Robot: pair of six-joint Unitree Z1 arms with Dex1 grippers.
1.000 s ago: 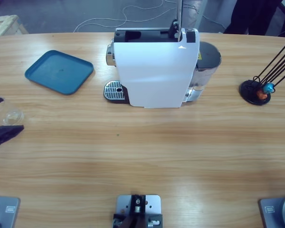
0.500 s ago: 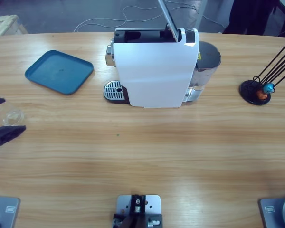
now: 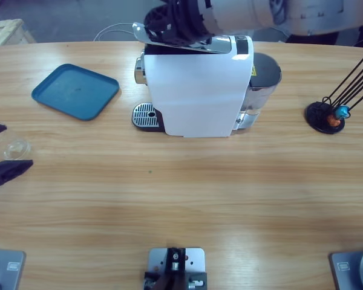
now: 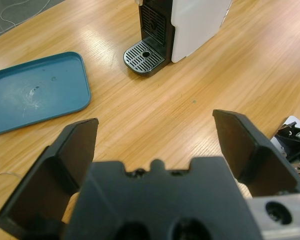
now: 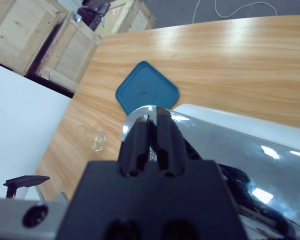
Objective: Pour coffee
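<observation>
No coffee shows in any view. A white coffee machine [image 3: 196, 90] stands mid-table with its drip grate [image 3: 146, 115] at its left end. My right gripper [image 3: 169, 27] is shut and rests on the machine's silver lever [image 3: 187, 43], which is still tilted a little above the top. In the right wrist view the gripper [image 5: 151, 120] sits on that lever [image 5: 230, 140]. At the table's left edge, my left gripper [image 3: 13, 145] is open, its jaws on either side of a small clear glass [image 3: 16, 149] that looks empty. The left wrist view shows the open gripper [image 4: 155, 135] facing the machine [image 4: 190, 25].
A blue tray [image 3: 75, 90] lies at the back left, left of the machine, and also shows as the blue tray [image 4: 35, 92]. A black capsule stand [image 3: 327, 118] with long rods and a blue and an orange capsule sits at the far right. Wooden crates [image 5: 50, 35] stand beyond the table.
The lever has swung from upright most of the way down to the machine's top. The right arm has come into the high view over it. The left gripper and glass have not moved.
</observation>
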